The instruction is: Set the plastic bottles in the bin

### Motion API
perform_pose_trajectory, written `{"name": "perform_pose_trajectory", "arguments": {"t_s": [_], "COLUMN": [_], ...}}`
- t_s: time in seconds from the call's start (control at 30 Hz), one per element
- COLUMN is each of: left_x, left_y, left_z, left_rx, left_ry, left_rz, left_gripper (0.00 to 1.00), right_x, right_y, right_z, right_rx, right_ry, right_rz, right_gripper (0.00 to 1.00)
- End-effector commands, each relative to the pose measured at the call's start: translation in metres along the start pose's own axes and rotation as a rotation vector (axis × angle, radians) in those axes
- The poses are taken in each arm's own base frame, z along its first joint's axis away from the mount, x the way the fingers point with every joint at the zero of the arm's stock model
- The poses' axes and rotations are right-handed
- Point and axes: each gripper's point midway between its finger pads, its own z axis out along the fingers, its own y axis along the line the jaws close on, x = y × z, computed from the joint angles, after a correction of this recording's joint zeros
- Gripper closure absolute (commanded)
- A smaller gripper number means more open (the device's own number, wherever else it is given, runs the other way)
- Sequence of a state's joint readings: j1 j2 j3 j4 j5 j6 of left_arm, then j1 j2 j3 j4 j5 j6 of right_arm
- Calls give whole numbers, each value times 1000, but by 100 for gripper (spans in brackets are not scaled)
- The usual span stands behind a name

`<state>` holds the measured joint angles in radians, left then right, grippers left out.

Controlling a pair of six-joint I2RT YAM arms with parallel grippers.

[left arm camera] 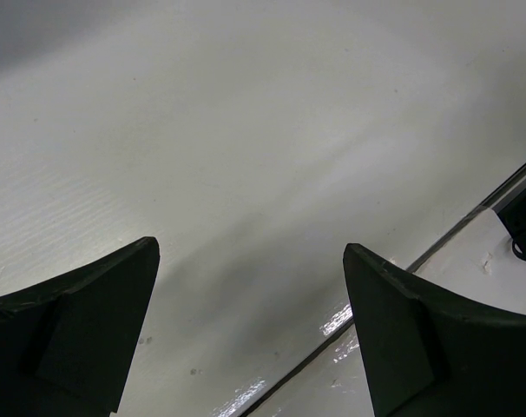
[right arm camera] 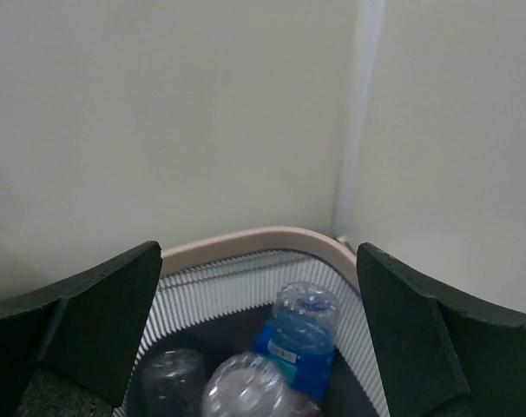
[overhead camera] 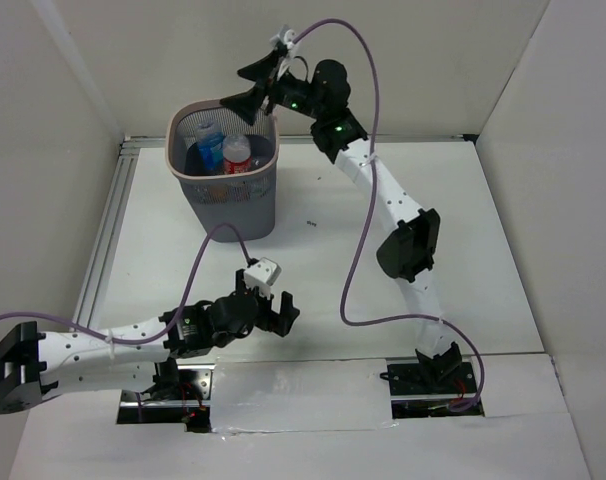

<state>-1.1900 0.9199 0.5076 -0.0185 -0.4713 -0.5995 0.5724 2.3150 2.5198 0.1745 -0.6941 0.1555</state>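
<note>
Hovering over the bin (overhead camera: pixel 233 205), right end effector (overhead camera: pixel 238 88) released, bottles (right arm camera: pixel 302 334) inside (three in wrist view), left end effector (left arm camera: pixel 250 261) splayed.

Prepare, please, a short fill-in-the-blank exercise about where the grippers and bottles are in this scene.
1. The right gripper hangs above the bin with its jaws ___.
2. The red-labelled bottle lies ___ the bin.
3. The left gripper, low over the white table, holds ___.
4. The blue-labelled bottle shows up close in the ___ wrist view.

Missing words: open; inside; nothing; right
</note>
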Motion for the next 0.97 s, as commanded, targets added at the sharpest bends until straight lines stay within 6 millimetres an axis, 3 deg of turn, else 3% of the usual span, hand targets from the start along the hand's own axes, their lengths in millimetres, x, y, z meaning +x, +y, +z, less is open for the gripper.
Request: {"name": "perform_pose_trajectory", "arguments": {"t_s": [0.0, 0.03, 0.1, 0.13, 0.17, 0.23, 0.27, 0.33, 0.37, 0.43, 0.47, 0.5, 0.53, 0.57, 0.6, 0.67, 0.7, 0.8, 0.9, 0.93], "left_x": [-35, -41, -49, -55, -57, -77, -80, -95, -102, -109, -118, -122, -124, -129, -132, -134, -140, -142, -143, -144], "left_y": [-17, -21, -27, -28, -30, -31, -28, -25, -23, -22, -7, -4, 1, 11, 15, 29, 32, 51, 69, 72], "left_z": [0, 1, 1, 0, 1, -3, -2, -2, 0, -2, 1, 0, 1, -1, -4, -7, -12, -19, -26, -26], "left_rx": [47, 54, 68, 56, 53, 46, 39, 60, 67, 115, 86, 93, 88, 77, 79, 52, 50, 12, -19, -24], "left_ry": [-104, -118, -126, -122, -117, -149, -149, -177, -191, -194, -212, -219, -220, -227, -232, -223, -236, -227, -225, -227], "left_rz": [-4, -2, 15, 19, 22, 17, 27, 5, -10, -28, -48, -56, -62, -74, -79, -83, -88, -82, -95, -100], "left_gripper": [0, 0, 0, 0, 0, 0, 0, 0, 0, 0, 0, 0, 0, 0, 0, 0, 0, 0, 0, 0], "right_x": [-91, -109, -105, -116, -99, -88, -66, -40, -21, -3, 12, 12, 14, -6, 21, 21, 40, 62, 71, 82], "right_y": [-34, -38, -69, -66, -72, -84, -76, -70, -61, -61, -45, -43, -37, -21, -12, 10, 17, 41, 48, 52], "right_z": [-50, -63, -99, -115, -136, -179, -211, -248, -277, -323, -352, -369, -382, -395, -411, -424, -434, -452, -468, -473], "right_rx": [143, 182, 315, 341, 396, 499, 579, 654, 717, 890, 942, 1017, 1045, 1074, 1081, 1090, 1093, 1101, 1137, 1135], "right_ry": [-57, -62, 28, 59, 151, 248, 351, 506, 583, 692, 747, 757, 759, 699, 733, 699, 728, 761, 779, 801], "right_rz": [-103, -111, -66, -80, -37, -41, 1, -55, -36, -59, -43, -68, -74, -91, -70, -42, -8, 40, 40, 54], "right_gripper": [0, 0, 0, 0, 0, 0, 0, 0, 0, 0, 0, 0, 0, 0, 0, 0, 0, 0, 0, 0]}}
